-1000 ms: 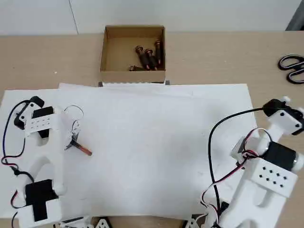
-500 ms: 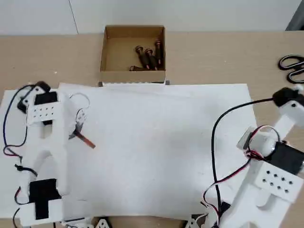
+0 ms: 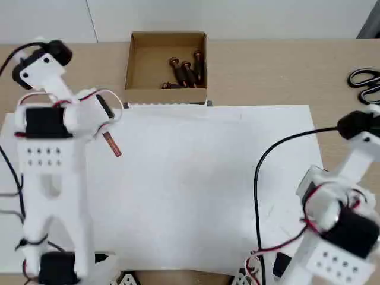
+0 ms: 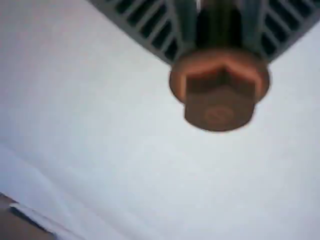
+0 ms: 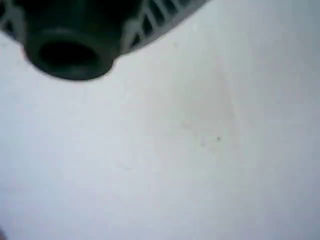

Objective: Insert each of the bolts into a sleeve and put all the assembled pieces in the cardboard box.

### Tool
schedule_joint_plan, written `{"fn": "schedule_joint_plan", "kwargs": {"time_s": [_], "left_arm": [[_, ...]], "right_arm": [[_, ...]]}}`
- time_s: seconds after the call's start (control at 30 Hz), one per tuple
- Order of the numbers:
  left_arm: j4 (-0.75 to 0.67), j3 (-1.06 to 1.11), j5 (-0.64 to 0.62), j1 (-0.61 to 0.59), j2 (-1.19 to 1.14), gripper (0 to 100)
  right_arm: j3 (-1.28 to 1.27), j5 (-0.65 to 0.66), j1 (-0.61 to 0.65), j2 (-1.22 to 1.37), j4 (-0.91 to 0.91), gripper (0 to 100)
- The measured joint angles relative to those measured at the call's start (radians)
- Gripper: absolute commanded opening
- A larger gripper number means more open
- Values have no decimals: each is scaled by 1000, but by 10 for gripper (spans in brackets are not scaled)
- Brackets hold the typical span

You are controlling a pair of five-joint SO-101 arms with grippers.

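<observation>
Left gripper (image 3: 107,130) clamps a copper-coloured bolt (image 3: 112,145) over the far-left part of the white sheet (image 3: 208,190) that covers the near half of the desk (image 3: 267,65). From the high view the bolt slants away from the gripper, its free end pointing toward the sheet's middle. The left wrist view adds the end-on detail: the bolt's hexagonal head and flange face the camera, with the shank pinched between the ribbed fingers (image 4: 182,20) above it and the sheet spread out beyond.

At the desk's near-right corner stands the right arm (image 3: 341,231), bent over the sheet's right edge. Its wrist view shows the right gripper (image 5: 75,20) closed around a black sleeve (image 5: 67,55), the open bore turned toward the camera.

The cardboard box (image 3: 136,65) sits against the desk's far edge, left of centre and just beyond the sheet's far edge. Several assembled pieces (image 3: 185,71) lie in its right half, their copper heads toward the far wall. A pair of scissors (image 3: 365,83) rests at the desk's right edge.
</observation>
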State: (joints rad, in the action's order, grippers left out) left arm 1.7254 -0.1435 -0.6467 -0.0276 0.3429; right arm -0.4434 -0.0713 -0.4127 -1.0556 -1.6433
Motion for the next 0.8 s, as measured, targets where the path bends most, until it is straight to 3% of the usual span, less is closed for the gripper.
{"fn": "schedule_joint_plan", "kwargs": {"time_s": [0.23,0.5,0.8], "left_arm": [[-95,216,123,17,284,6],[-338,601,256,17,603,6],[-512,893,368,17,885,6]], "right_arm": [[-17,0,0,-167,34,3],[-158,5,5,-319,114,3],[-384,107,221,-589,161,3]]}}
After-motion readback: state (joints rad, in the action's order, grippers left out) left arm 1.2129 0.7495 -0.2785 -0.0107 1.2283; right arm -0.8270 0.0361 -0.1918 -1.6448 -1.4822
